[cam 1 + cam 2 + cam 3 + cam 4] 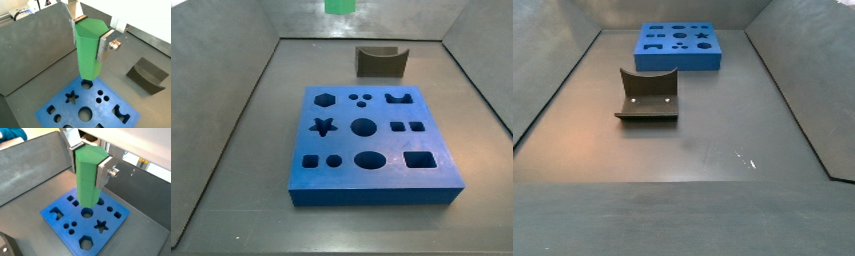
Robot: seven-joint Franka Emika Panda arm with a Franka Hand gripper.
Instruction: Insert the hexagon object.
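Note:
My gripper [90, 37] is shut on the bright green hexagon object [87, 55], gripping its upper end between the silver fingers [105, 45]. The peg hangs upright, well above the blue board [50, 110] and apart from it. Both wrist views show this; the gripper [88, 163], peg [87, 188] and board [57, 218] also appear there. The board's hexagonal hole [87, 243] is open and also shows in a side view [326, 99]. In that side view only the peg's lower tip [338, 5] shows, above the board [372, 195]; the gripper is out of frame.
A dark grey curved block [381, 61] stands on the floor beside the board, seen also in a side view [647, 95] and both wrist views [147, 75] [5, 247]. Grey walls enclose the floor. The board [680, 60] has several other shaped holes.

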